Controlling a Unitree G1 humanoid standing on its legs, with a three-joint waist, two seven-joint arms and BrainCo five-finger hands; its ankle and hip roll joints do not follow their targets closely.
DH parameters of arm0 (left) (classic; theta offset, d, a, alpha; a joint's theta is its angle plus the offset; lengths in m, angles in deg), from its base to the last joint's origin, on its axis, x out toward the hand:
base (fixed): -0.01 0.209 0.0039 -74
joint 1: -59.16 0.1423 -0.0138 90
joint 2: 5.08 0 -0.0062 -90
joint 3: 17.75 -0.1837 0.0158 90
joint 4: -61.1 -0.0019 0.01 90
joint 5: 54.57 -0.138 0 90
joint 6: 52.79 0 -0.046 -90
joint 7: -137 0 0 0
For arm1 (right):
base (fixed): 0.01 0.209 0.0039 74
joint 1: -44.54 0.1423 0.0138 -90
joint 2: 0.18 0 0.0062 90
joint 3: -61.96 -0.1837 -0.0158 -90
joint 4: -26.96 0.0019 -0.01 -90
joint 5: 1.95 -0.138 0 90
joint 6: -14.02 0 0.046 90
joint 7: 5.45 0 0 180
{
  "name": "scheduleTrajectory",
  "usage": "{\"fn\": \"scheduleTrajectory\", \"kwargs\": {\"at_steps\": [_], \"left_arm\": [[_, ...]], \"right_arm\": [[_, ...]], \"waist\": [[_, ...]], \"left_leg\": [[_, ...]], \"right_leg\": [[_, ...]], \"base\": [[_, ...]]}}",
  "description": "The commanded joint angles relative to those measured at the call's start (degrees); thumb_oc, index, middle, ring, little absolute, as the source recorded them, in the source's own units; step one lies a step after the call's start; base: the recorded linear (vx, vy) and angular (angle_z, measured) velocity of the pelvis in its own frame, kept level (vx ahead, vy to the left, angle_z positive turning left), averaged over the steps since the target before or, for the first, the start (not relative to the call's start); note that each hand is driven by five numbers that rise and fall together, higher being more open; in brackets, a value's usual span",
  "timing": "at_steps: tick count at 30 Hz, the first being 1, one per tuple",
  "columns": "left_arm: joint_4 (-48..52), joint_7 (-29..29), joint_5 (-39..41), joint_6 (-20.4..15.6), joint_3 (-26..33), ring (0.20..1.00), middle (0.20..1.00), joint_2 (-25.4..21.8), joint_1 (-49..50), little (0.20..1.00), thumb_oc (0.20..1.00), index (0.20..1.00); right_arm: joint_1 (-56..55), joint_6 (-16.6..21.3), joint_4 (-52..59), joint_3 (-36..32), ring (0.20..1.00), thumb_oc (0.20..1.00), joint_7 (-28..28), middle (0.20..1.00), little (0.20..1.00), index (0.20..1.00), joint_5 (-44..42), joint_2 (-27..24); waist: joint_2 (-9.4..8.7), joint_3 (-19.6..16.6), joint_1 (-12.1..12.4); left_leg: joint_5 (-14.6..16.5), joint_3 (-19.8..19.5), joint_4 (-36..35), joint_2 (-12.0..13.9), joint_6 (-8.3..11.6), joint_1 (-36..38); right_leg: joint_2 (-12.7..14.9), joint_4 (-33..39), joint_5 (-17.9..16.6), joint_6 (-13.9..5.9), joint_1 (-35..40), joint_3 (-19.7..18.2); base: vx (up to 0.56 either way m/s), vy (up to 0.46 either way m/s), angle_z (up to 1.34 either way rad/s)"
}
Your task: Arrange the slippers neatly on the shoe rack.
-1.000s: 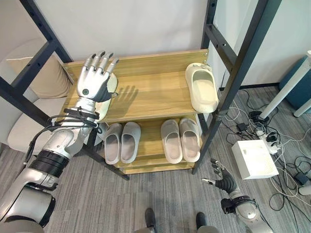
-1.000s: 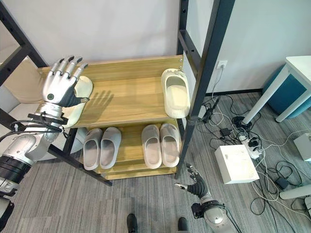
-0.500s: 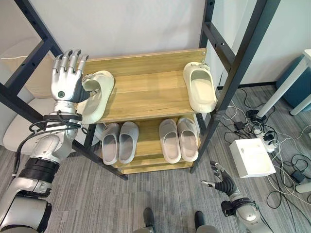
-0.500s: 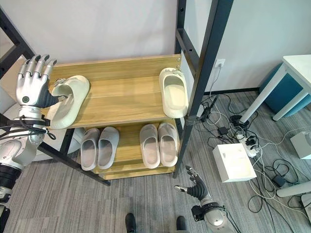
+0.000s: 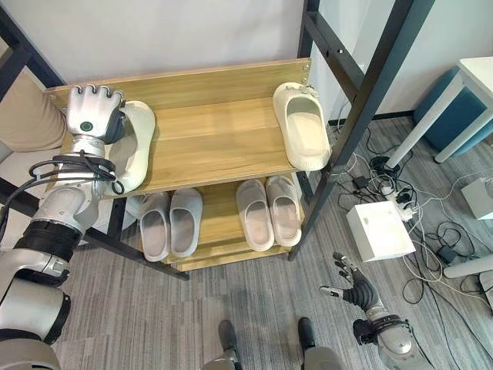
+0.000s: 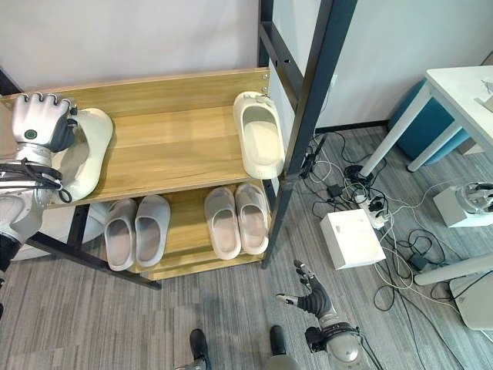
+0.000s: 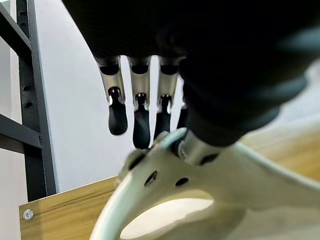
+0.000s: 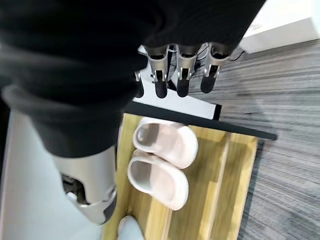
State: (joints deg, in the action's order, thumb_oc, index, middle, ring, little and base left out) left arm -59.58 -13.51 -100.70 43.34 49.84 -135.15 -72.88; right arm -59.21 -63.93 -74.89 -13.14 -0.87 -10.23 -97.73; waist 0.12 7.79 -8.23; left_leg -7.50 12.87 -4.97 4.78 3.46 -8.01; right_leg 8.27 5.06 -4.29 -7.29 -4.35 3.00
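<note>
Left hand (image 5: pixel 93 112) curled on cream slipper (image 5: pixel 132 146) at left end of shoe rack (image 5: pixel 223 135) top shelf. Matching slipper (image 5: pixel 300 125) at right end, beside black frame post (image 5: pixel 354 123). Two grey pairs (image 5: pixel 219 218) below. Right hand (image 5: pixel 354 289) low, fingers spread, empty. White box (image 5: pixel 379 229) and cables (image 5: pixel 431 247) on floor.

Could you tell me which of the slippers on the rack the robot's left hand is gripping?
The cream slipper at the top shelf's left end; the left hand curls on it.
</note>
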Motion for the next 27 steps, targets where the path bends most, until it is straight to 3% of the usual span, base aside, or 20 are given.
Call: {"fn": "scheduleTrajectory", "kwargs": {"at_steps": [1, 10, 18, 27], "left_arm": [[-2.33, 1.17, 1.08, 0.11, 1.95, 0.2, 0.2, -3.13, -7.38, 0.2, 0.2, 0.2], [3.97, 0.43, -1.91, -1.53, 1.32, 0.2, 0.2, -0.94, -6.18, 0.2, 0.2, 0.2], [11.03, 0.78, -4.77, -3.05, -0.75, 0.2, 0.2, 3.8, -7.84, 0.2, 0.2, 0.2], [7.23, 0.18, -5.64, -2.57, -7.37, 0.2, 0.2, 7.25, -14.19, 0.2, 0.2, 0.2]], "right_arm": [[2.3, 2.72, 3.88, -1.15, 1.0, 1.0, -0.17, 1.0, 1.0, 1.0, -1.97, -1.16], [1.8, 2.8, 4.27, -1.45, 1.0, 1.0, -0.23, 1.0, 1.0, 1.0, -2.19, -0.76], [0.81, 2.78, 4.84, -1.32, 1.0, 1.0, -0.06, 1.0, 1.0, 1.0, -2.42, -0.72], [-0.57, 2.85, 5.69, -2.39, 1.0, 1.0, 0.56, 1.0, 1.0, 1.0, -3.58, -1.88]], "waist": [[-0.13, 0.84, -0.05], [0.26, 0.09, -0.05], [1.06, 0.11, -0.88], [2.55, 0.38, -3.4]], "left_leg": [[9.3, -0.76, -0.03, 0.37, 0.45, 6.61], [9.66, -1.13, -0.03, 0.35, 0.5, 7.62], [9.52, -1.47, -0.03, 0.43, 0.64, 7.98], [8.98, 0.04, -0.03, 0.88, 0.93, 8.25]], "right_leg": [[2.36, -0.1, 1.71, -5.12, 1.04, 2.25], [2.44, -0.06, 2.25, -4.94, 2.06, 2.59], [2.38, -0.06, 2.62, -4.79, 2.59, 2.63], [2.03, -0.08, 2.02, -4.74, 1.58, 0.77]], "base": [[0.02, 0.008, -0.05], [0.0, 0.0, 0.0], [-0.01, -0.025, -0.01], [-0.02, -0.044, -0.07]]}}
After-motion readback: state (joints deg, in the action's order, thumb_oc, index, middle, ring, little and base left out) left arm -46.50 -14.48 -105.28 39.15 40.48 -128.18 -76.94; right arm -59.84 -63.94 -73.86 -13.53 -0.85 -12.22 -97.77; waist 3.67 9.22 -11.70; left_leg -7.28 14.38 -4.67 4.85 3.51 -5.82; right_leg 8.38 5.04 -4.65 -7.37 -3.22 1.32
